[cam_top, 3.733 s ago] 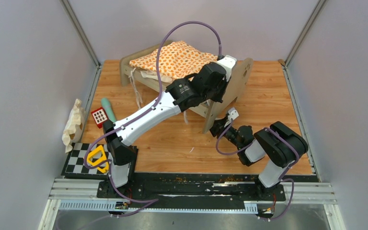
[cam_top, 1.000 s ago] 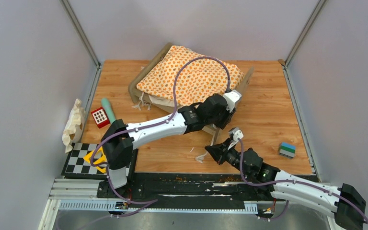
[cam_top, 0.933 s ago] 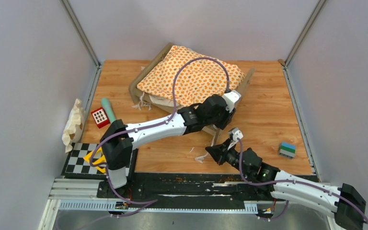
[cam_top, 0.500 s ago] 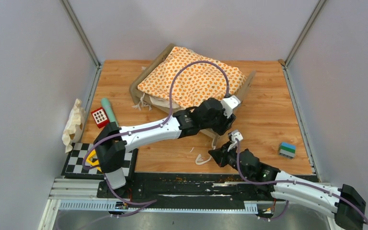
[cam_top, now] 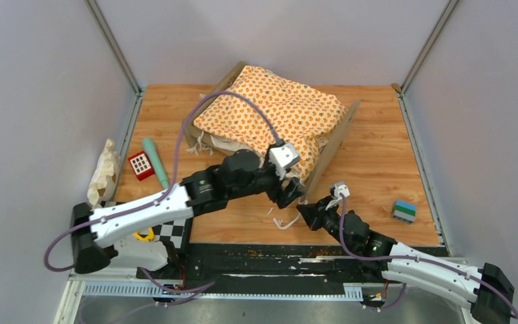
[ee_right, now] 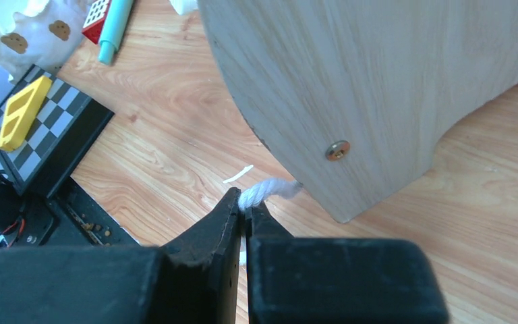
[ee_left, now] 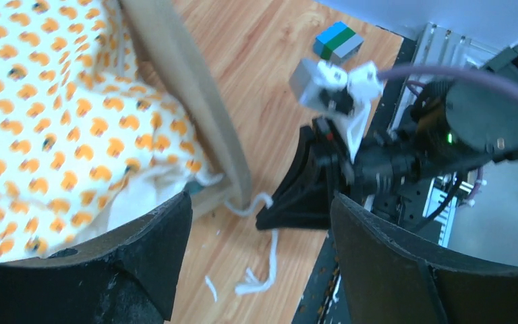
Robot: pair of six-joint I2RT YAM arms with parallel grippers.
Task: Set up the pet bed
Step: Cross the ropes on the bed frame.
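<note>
While right end effector pinches a white tie by the pet bed, left end effector gapes empty

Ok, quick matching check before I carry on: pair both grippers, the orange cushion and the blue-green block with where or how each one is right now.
Things:
1. left gripper
2. right gripper
3. orange-patterned cushion
4. blue-green block

States:
A. alone on the table, right side
B. shut on a white cord beside the pet bed end board
C. open, holding nothing
D. lying on the pet bed

Pairs: 1-C, 2-B, 3-D, 4-A.
</note>
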